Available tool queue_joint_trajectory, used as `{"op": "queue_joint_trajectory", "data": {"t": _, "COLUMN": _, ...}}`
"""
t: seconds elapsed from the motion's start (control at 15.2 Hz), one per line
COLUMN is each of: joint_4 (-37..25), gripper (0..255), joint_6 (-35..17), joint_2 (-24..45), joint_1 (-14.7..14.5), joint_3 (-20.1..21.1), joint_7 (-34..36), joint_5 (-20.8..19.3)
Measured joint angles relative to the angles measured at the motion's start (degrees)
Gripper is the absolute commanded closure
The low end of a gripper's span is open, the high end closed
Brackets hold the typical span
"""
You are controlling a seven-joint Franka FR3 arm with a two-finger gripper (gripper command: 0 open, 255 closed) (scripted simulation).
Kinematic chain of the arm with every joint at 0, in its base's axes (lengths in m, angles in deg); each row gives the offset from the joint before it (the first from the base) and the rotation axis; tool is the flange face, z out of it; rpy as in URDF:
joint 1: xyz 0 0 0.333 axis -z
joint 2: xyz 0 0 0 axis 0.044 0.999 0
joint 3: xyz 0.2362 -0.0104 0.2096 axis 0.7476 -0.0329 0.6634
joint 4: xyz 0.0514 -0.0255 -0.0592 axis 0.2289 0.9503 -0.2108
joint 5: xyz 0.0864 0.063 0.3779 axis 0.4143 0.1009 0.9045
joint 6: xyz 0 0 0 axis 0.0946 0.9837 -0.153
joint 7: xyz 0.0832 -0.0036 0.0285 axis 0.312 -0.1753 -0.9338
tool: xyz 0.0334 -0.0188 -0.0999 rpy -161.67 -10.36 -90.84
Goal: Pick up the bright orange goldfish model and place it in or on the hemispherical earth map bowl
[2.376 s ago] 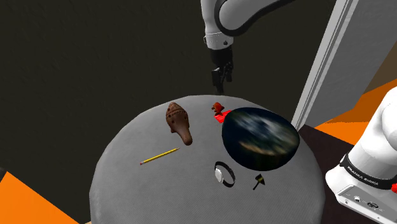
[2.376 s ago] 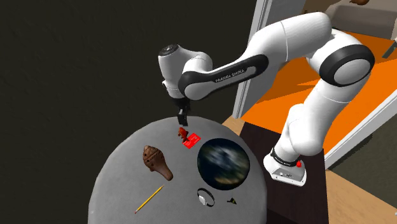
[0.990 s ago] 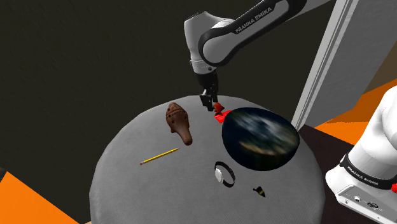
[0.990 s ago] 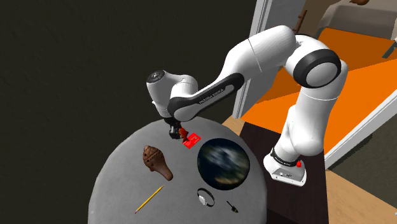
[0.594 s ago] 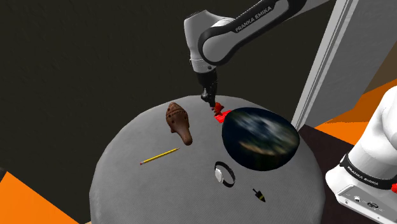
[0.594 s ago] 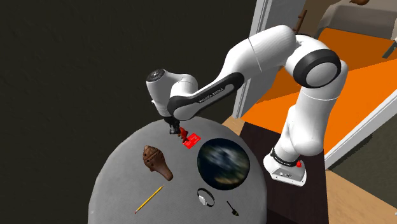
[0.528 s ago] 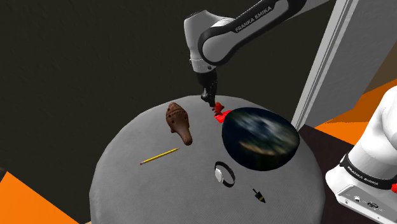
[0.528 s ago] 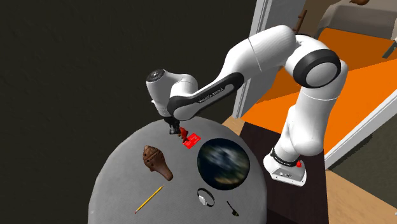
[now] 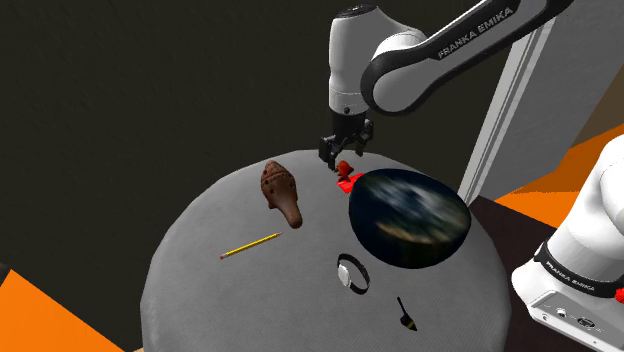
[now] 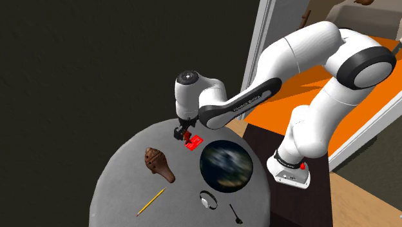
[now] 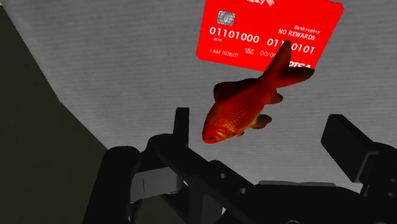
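The orange goldfish model [image 11: 245, 105] lies on the grey round table [image 9: 220, 290], its tail over a red bank card [image 11: 267, 32]. My gripper [image 11: 262, 124] is low over the fish and open. The fish sits between the two fingers [image 11: 181, 127] without touching either. In the shoulder view the gripper [image 9: 343, 152] hangs just above the goldfish [image 9: 345, 167] at the table's far side. The dark earth map bowl [image 9: 408, 218] stands right beside the fish, toward the stand. The second exterior view has the gripper [image 10: 182, 133], the goldfish [image 10: 187, 136] and the bowl [image 10: 225, 166].
A brown ridged figure [image 9: 281, 193] lies to the shoulder view's left of the fish. A yellow pencil [image 9: 250, 245], a white-and-black band [image 9: 351, 273] and a small black piece [image 9: 405, 317] lie nearer the table's front. A pale door frame [image 9: 500, 110] rises behind the bowl.
The arm's upper links swung toward the shoulder view's right and the hand turned about the fish, staying low over it. The small black piece slid further toward the table's front edge.
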Motion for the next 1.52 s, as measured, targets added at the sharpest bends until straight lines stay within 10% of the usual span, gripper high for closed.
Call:
{"op": "queue_joint_trajectory", "data": {"t": 0.92, "joint_4": 4.05, "gripper": 0, "joint_6": -7.36, "joint_2": 1.77, "joint_1": 0.75, "joint_3": 0.69, "joint_7": 9.05, "joint_5": -2.65}}
{"op": "queue_joint_trajectory", "data": {"t": 0.99, "joint_4": 4.05, "gripper": 255, "joint_6": -7.36, "joint_2": 1.77, "joint_1": 0.75, "joint_3": 0.69, "joint_7": 9.05, "joint_5": -2.65}}
{"op": "queue_joint_trajectory", "data": {"t": 1.52, "joint_4": 3.98, "gripper": 255, "joint_6": -7.33, "joint_2": 1.76, "joint_1": 0.74, "joint_3": 0.69, "joint_7": 9.05, "joint_5": -2.64}}
